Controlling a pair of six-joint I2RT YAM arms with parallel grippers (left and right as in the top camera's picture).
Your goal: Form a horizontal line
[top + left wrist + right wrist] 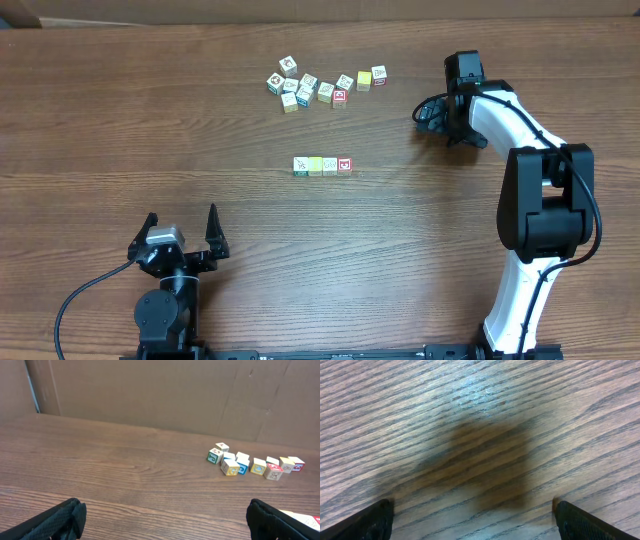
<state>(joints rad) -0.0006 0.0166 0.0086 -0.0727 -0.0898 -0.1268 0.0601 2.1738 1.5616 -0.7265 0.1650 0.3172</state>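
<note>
The horizontal line (322, 166) is a short straight row of small picture cubes touching edge to edge at the table's middle: white-green at the left, pale yellow in the middle, red-faced at the right. Its end peeks in at the lower right of the left wrist view (306, 520). My left gripper (180, 235) (162, 515) is open and empty near the front edge, well short of the row. My right gripper (431, 113) (472, 510) is open and empty, low over bare wood to the right of the loose cubes.
A loose cluster of similar small cubes (320, 85) (255, 464) lies scattered at the back middle. A cardboard wall (150, 395) runs along the far side of the table. The right arm's white link (510, 120) reaches over the right side.
</note>
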